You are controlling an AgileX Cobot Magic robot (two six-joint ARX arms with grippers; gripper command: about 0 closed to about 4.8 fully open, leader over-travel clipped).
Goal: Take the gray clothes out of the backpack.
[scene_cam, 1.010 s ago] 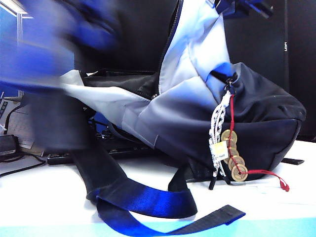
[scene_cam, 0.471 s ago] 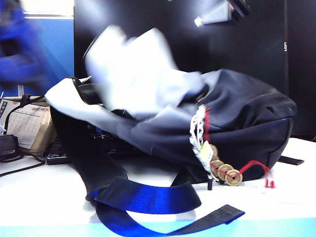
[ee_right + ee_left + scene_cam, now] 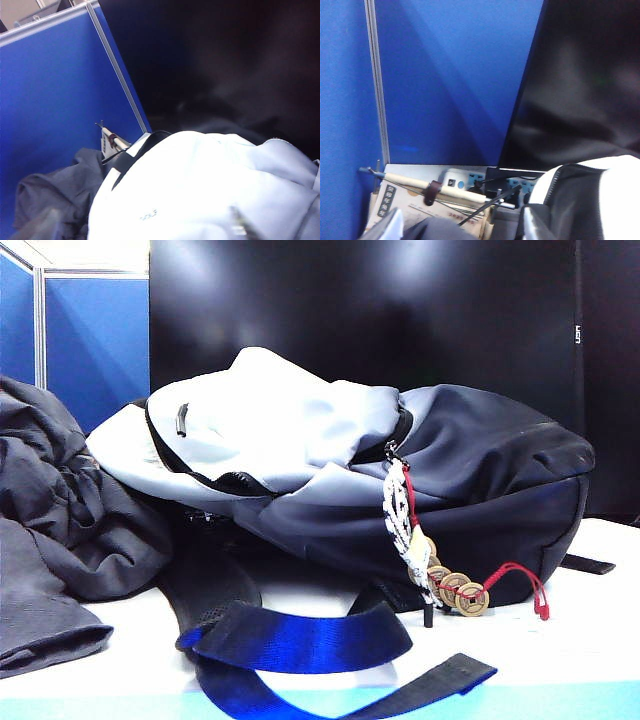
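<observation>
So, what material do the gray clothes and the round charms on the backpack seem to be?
The gray clothes: soft matte woven fabric, judging by the loose folds. The coin charms on the backpack: probably brass, yellowish with a dull shine and square holes.

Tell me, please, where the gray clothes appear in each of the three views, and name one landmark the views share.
Exterior view: the gray clothes lie heaped on the table at the left edge, beside the backpack.
Left wrist view: a dark gray fold shows at the lower edge; probably the clothes.
Right wrist view: the clothes sit in the lower left corner, next to the backpack's pale panel.
Shared landmark: the blue partition.
</observation>
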